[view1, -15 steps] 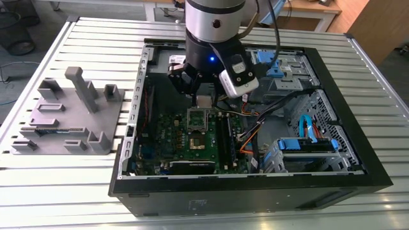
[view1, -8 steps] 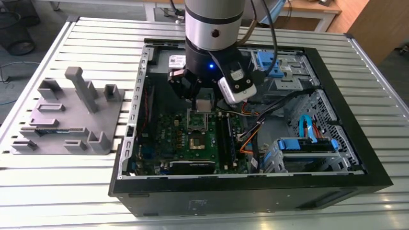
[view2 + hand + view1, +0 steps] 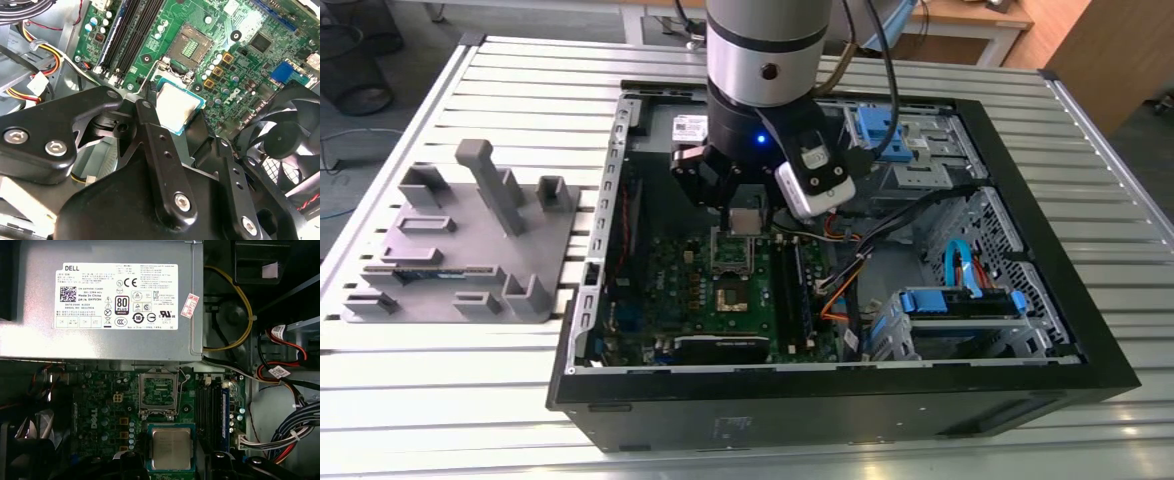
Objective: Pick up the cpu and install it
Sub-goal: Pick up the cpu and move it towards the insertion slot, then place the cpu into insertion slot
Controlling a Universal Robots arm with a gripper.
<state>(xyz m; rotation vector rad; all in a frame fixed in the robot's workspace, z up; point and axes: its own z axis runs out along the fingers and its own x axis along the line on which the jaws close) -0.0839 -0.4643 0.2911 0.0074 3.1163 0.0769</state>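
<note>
The cpu (image 3: 744,221), a small square chip with a silvery top and a green rim, hangs just above the green board inside the open computer case (image 3: 1107,370). My gripper (image 3: 744,228) is shut on it, one black finger on each of two opposite edges. Both wrist views show the cpu (image 3: 177,106) (image 3: 171,447) between the fingers (image 3: 152,125) (image 3: 131,462). The dark metal-framed socket (image 3: 159,392) (image 3: 189,46) lies open on the board a short way ahead of the chip, its contact field bare. The chip looks level with the board.
A grey plastic holder (image 3: 454,250) with a memory stick (image 3: 434,272) sits on the slatted table at the exterior view's left. Inside the case are the power supply (image 3: 100,300), black memory slots (image 3: 130,30), a fan (image 3: 290,145), loose cables (image 3: 285,430) and blue drive brackets (image 3: 961,300).
</note>
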